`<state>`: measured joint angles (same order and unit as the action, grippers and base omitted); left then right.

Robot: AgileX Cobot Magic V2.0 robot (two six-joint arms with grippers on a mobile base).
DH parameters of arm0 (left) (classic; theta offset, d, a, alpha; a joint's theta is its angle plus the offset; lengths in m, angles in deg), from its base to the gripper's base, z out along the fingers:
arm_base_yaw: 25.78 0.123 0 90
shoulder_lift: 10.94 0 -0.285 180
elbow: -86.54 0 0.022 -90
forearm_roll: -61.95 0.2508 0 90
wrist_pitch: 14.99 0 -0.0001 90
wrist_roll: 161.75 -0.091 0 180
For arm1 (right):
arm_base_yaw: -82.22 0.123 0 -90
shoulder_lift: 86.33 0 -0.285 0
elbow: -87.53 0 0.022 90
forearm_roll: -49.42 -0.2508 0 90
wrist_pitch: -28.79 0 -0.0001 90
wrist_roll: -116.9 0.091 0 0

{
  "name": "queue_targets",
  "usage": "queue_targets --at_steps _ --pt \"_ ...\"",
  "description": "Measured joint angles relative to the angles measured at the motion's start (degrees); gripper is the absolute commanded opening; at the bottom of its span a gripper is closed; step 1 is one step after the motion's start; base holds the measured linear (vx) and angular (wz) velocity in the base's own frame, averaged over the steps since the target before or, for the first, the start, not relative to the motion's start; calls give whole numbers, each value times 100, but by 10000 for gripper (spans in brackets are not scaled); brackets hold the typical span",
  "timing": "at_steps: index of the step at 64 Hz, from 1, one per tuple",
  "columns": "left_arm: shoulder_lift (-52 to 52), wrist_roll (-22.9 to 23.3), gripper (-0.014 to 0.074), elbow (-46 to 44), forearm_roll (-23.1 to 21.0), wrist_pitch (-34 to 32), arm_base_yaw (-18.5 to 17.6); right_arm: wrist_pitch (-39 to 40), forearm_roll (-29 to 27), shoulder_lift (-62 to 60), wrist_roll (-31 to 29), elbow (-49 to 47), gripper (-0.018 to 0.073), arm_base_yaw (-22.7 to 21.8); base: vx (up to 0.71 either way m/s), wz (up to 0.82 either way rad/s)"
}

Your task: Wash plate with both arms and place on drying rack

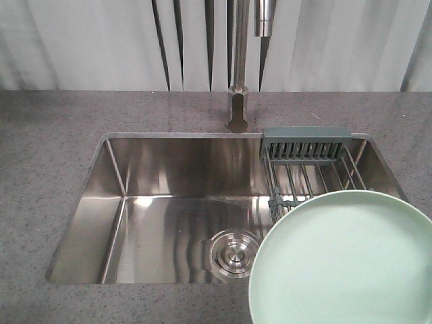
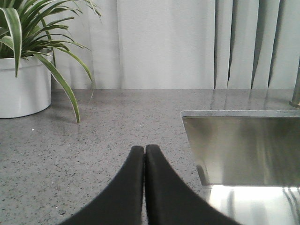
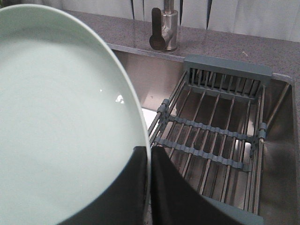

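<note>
The pale mint-green plate (image 1: 344,263) is held up at the front right, over the sink's front right corner and part of the drying rack (image 1: 310,162). In the right wrist view my right gripper (image 3: 149,150) is shut on the plate's (image 3: 61,117) rim, one finger on each face. The rack (image 3: 211,136), steel bars with grey-green end frames, lies across the sink's right side behind the plate. My left gripper (image 2: 144,149) is shut and empty, over the counter left of the sink. Neither gripper shows in the front view.
The steel sink (image 1: 169,202) has a round drain (image 1: 233,253) at its front middle. The tap (image 1: 237,101) stands behind it, also seen in the right wrist view (image 3: 164,30). A potted plant (image 2: 23,79) stands on the grey counter (image 2: 93,131) at far left.
</note>
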<state>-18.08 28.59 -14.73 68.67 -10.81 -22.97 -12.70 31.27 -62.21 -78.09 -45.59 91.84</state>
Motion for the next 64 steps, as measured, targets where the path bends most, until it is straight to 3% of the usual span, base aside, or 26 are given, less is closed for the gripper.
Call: queue_targets --at_steps 64 --pt "0 0 -6 0 0 0 0 0 0 0 0 0 -2 0 5 -1"
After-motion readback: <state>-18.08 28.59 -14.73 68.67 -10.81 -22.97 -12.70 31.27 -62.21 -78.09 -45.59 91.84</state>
